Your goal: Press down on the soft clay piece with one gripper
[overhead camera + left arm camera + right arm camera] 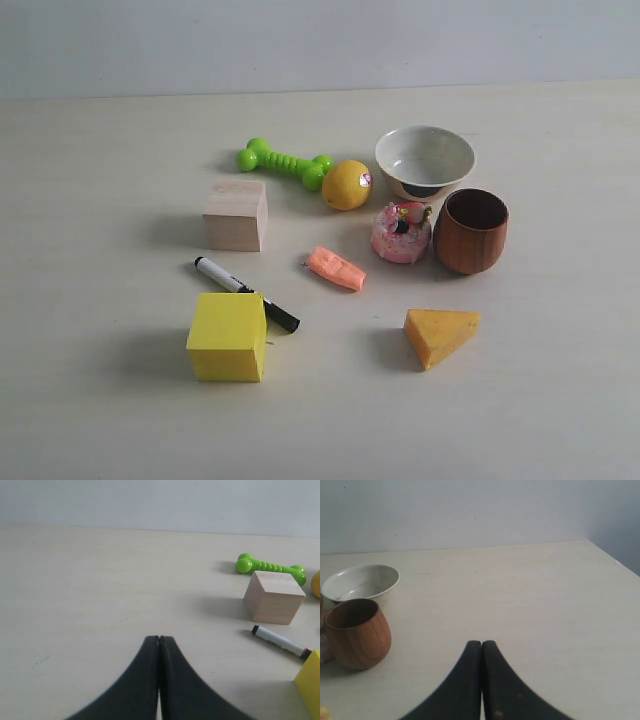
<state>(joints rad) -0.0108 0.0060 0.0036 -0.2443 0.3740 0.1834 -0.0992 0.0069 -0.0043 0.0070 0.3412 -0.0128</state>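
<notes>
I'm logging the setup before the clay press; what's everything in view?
soft clay piece: 1, salmon-orange, centre
bone toy: 1, green, back
ball: 1, yellow, beside bone toy
bowl: 1, white, back right
cup: 1, brown wood, right
doughnut toy: 1, pink, beside cup
wooden block: 1, pale, left
marker: 1, white-black, between blocks
yellow block: 1, yellow, front left
wedge: 1, orange-yellow, front right
left pincer: 1, black, shut, left wrist view
right pincer: 1, black, shut, right wrist view
</notes>
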